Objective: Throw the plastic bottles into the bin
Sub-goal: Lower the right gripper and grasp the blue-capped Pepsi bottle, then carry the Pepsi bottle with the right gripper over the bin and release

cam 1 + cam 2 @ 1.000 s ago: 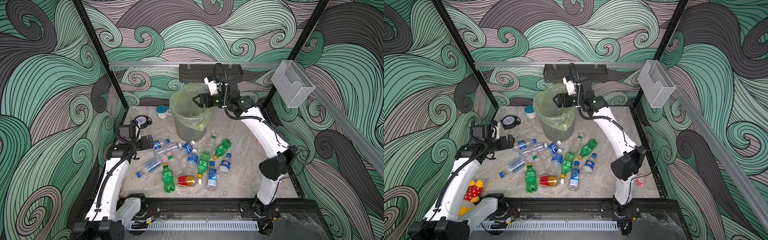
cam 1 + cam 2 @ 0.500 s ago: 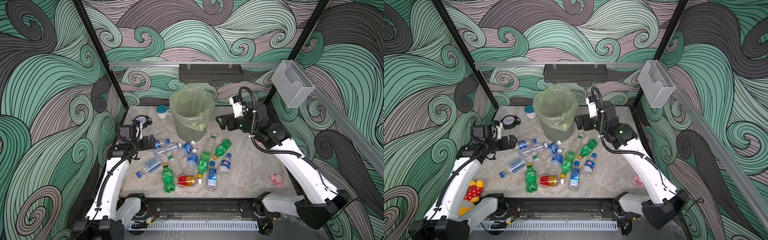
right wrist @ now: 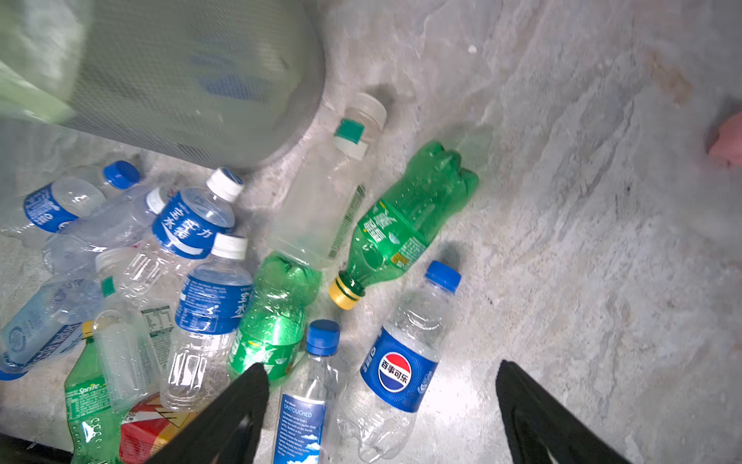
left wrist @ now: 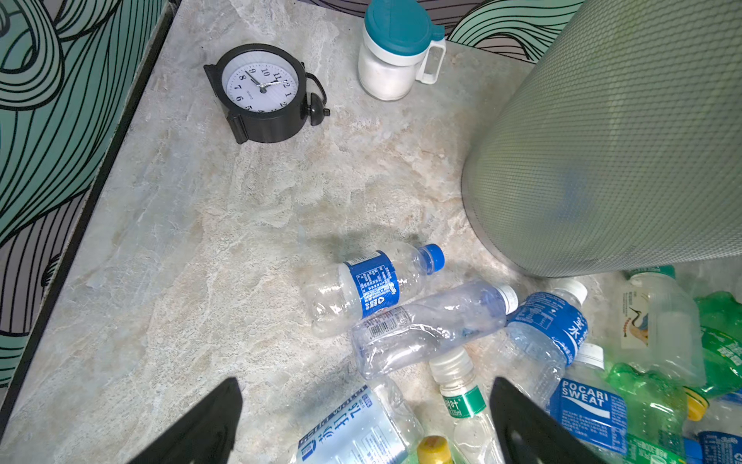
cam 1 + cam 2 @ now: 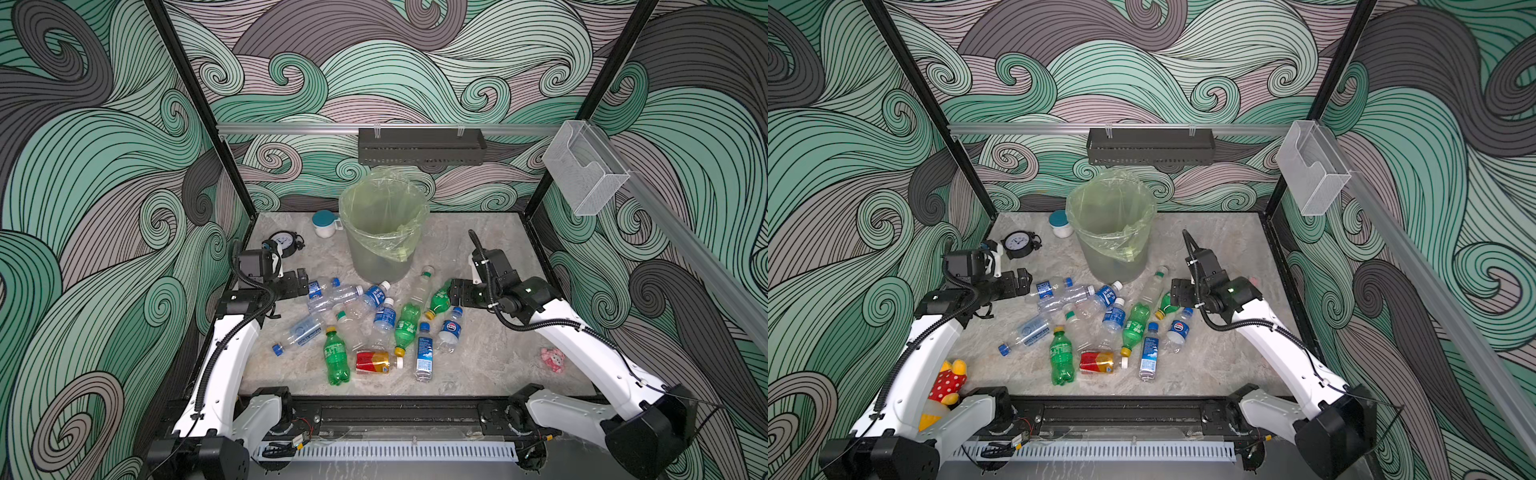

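**Bimanual cell, overhead and wrist views.** The bin (image 5: pixel 376 266), a translucent grey bucket lined with a yellow-green bag, stands upright towards the back of the marble-patterned table (image 5: pixel 490 245). A blurred blue patch shows through its wall in both wrist views, and what it is cannot be told. The plastic bottles (image 5: pixel 384 318) lie on their sides in a loose pile on the table directly in front of the bin, several touching or overlapping. They include green ones with yellow caps, clear ones with blue labels, and a red-and-yellow bottle (image 5: pixel 372 361) at the near edge. The left gripper (image 5: pixel 302 283) hovers at the left edge of the pile, jaws spread wide and empty, just beside a blue-capped bottle (image 5: pixel 318 286). The right gripper (image 5: pixel 456 293) sits at the right edge, jaws likewise wide apart and holding nothing, close to the base of a green bottle (image 5: pixel 438 299). A black alarm clock (image 5: pixel 282 241) and a white jar with teal lid (image 5: pixel 325 223) stand left of the bin. A pink toy (image 5: pixel 552 359) lies well apart at the right.
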You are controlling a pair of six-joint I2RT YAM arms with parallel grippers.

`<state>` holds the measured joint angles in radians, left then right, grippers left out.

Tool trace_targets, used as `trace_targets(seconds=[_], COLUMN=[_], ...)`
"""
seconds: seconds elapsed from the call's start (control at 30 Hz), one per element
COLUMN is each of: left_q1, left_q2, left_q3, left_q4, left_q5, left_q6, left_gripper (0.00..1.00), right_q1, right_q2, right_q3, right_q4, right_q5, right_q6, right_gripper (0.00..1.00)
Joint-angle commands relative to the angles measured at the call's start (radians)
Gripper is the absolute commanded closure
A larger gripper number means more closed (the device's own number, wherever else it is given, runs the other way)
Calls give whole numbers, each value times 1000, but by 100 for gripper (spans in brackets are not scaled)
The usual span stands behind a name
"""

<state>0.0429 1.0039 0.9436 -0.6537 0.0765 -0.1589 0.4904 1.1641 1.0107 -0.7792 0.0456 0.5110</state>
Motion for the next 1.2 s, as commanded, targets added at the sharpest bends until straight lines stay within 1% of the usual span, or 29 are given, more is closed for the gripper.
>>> trace_targets(seconds=[0.0,0.1,0.17,0.4,0.53,0.67,0.7,0.73,0.83,1.1,1.17], left_q1=[-1,-1,-2,-1,-2,-1,-1,-2,-2,-2,-2], left_q2=[-5,-11,-14,-13,-11,-16,-17,-19,-20,1,2], left_q3=[-2,-10,-15,-10,-8,-5,-5,-5,-3,-3,-4], left_q4=[11,13,20,19,17,21,24,26,28,29,31], left_q5=[-24,-30,-32,-39,-43,-73,-73,-73,-67,-83,-81], left_q6=[-7,-4,-1,8,9,-2,-4,-7,-5,-21,-23], left_gripper=[2,2,2,2,2,2,2,2,2,2,2], right_q1=[12,26,32,46,63,65,65,65,69,69,68], right_q2=[36,84,110,175,215,253,261,268,254,293,291], right_q3=[-35,-38,-55,-154,-170,-204,-214,-226,-263,-293,-299], right_q4=[-52,-76,-69,34,69,115,129,141,170,193,199], right_q5=[-38,-57,-59,-101,-109,-115,-115,-105,-58,-50,-46], right_q6=[94,103,120,194,210,215,215,213,212,184,173], right_gripper=[6,6,8,13,14,15,15,19,25,30,33])
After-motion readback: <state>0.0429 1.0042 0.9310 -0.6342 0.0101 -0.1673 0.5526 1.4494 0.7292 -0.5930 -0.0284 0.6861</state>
